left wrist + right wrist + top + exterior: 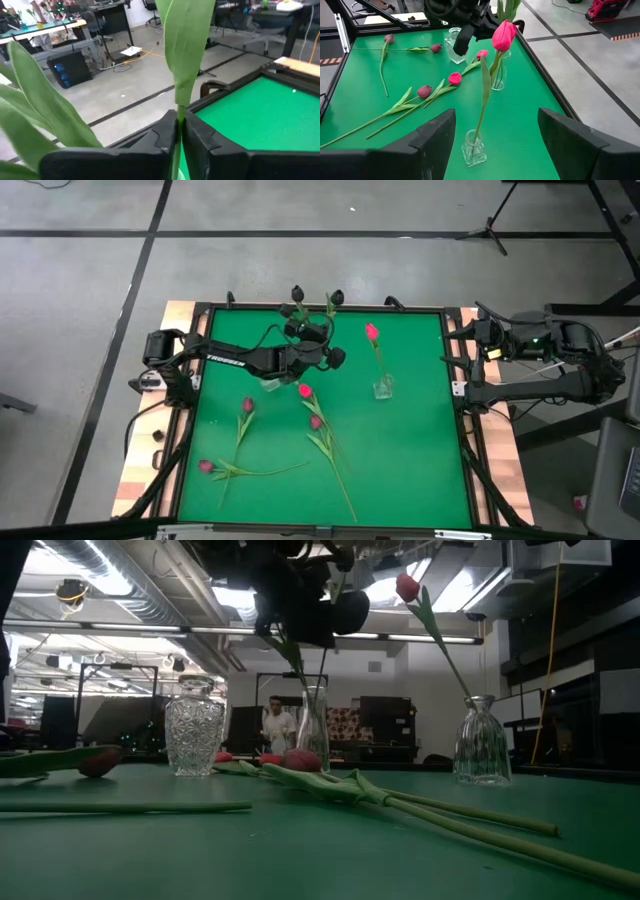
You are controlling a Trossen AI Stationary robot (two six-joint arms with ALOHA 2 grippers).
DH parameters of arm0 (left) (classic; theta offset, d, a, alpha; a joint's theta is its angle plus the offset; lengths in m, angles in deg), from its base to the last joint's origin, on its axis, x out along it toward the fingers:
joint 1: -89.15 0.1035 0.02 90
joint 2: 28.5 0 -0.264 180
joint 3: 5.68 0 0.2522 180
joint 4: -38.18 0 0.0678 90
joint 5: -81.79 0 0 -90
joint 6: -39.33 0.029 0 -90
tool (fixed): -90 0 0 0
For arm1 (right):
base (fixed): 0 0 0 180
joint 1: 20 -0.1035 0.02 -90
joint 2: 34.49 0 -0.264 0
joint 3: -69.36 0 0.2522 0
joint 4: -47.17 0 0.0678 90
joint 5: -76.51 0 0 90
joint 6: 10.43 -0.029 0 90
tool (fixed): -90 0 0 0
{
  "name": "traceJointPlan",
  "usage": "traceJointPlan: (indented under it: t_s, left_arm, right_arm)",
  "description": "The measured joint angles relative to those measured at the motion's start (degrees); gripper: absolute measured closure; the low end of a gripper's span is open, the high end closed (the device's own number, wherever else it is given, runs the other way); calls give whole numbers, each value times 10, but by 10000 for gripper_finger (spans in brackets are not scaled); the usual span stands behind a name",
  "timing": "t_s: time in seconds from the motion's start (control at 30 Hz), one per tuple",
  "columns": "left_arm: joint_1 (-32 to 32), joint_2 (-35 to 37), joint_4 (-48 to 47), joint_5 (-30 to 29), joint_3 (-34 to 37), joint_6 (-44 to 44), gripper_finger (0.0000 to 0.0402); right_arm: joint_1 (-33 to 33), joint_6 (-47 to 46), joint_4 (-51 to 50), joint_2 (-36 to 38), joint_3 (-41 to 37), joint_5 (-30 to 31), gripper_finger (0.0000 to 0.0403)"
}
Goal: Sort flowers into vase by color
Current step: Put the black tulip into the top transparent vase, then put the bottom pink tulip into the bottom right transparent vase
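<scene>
My left gripper [326, 358] hangs over the table's far middle, shut on a flower's green stem above a slim glass vase [313, 728]. Two near-black flower heads [297, 293] [337, 298] stick out past the far edge; which one belongs to the held stem I cannot tell. A pink tulip [504, 34] stands in a small vase [472, 150] at the right. Several tulips [305, 391] [247, 406] [206, 466] lie flat on the green mat. My right gripper [495, 132] waits open at the table's right edge. My left gripper pinches the flower's thin stem [178, 118] between its two fingers, just below a broad leaf [186, 45]. The fingers come about level from the table's left and lie across the stem. The stem stands nearly upright, and stems below the gripper run down into the slim vase.
A cut-glass vase [195, 728] stands left of the slim one, close under my left arm. The lying tulips' long stems [440, 810] cross the mat's middle and near left. The mat's near right part is bare green [420, 460].
</scene>
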Motion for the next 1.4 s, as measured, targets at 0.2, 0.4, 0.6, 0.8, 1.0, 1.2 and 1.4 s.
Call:
traceJointPlan:
  t_s: [0.2, 0.4, 0.6, 0.8, 1.0, 1.2, 1.4]
  left_arm:
    - [-3, 6, -1, -20, 0, 25, 320]
    - [-7, 9, -5, -71, 0, -3, 271]
    - [-20, 9, -7, -60, 0, -3, 259]
    - [-37, 9, -7, -59, 0, -2, 258]
    - [-57, 9, -7, -59, 0, 9, 258]
    - [-91, 9, -4, -59, 0, 10, 258]
    - [-147, 9, 7, -62, 0, 48, 258]
  right_arm:
    - [0, 0, 0, 0, 0, -2, 120]
    - [0, 0, 0, 0, 0, -15, 121]
    - [0, -6, 0, 0, 0, -15, 121]
    - [0, -6, 0, 0, 0, -15, 121]
    - [0, -6, -3, 0, 0, -15, 121]
    - [0, -15, -11, 0, 0, -15, 121]
    - [0, -21, -6, 0, -8, -15, 121]
